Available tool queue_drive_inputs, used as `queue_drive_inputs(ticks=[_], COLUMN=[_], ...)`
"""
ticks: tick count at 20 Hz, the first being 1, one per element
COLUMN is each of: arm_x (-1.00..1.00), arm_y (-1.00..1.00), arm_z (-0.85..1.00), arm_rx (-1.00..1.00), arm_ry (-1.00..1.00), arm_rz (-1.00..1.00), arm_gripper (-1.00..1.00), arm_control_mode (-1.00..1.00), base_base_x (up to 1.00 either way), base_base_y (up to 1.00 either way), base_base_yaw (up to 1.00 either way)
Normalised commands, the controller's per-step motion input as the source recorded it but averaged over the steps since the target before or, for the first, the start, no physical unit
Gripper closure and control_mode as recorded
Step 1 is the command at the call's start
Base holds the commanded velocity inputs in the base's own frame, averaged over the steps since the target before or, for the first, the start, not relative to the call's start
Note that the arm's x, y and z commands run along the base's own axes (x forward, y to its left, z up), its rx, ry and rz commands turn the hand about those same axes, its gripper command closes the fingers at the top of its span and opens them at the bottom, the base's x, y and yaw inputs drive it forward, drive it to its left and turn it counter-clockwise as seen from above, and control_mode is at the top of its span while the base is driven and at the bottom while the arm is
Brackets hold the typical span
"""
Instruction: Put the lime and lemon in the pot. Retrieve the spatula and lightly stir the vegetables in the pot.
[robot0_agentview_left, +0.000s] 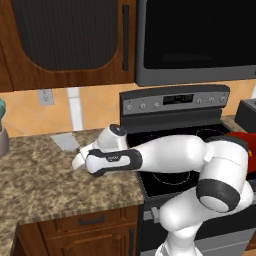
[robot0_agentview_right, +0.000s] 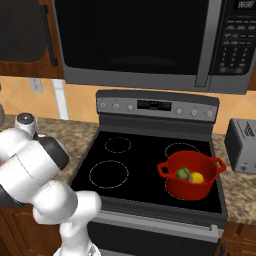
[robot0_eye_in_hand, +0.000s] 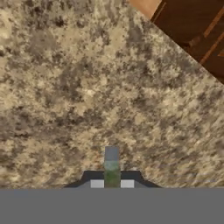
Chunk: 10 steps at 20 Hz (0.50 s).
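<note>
On the counter (robot0_agentview_left: 45, 180) left of the stove (robot0_agentview_right: 150, 165), we see the spatula (robot0_agentview_left: 64, 141), its pale blade nearest the back wall and its thin handle running toward the front edge. The gripper (robot0_agentview_left: 79, 160) sits at the handle's near end, just left of the stove, with the arm reaching to it across the stove's front. In the hand view the gripper (robot0_eye_in_hand: 112, 178) has its jaws drawn narrow, pinching a thin grey strip that we take to be the spatula's handle; speckled counter lies beyond it. We cannot tell whether the blade is touching the counter. On the stove's front right burner stands the pot (robot0_agentview_right: 192, 187). Inside it the lime (robot0_agentview_right: 183, 173) lies just left of the lemon (robot0_agentview_right: 196, 177), side by side. A toaster (robot0_agentview_right: 242, 145) stands right of the stove.
</note>
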Motion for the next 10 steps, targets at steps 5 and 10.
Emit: queue_drive_inputs(ticks=[5,10], arm_x=[-0.45,-0.53], arm_y=[-0.23,-0.01], arm_z=[0.66,0.63], arm_rx=[0.36,0.38], arm_ry=[0.54,0.47], arm_rz=[-0.32,-0.39], arm_gripper=[1.00,1.00], arm_control_mode=[-1.00,-1.00], base_base_x=[0.00,0.00], base_base_y=[0.00,0.00], base_base_yaw=[0.00,0.00])
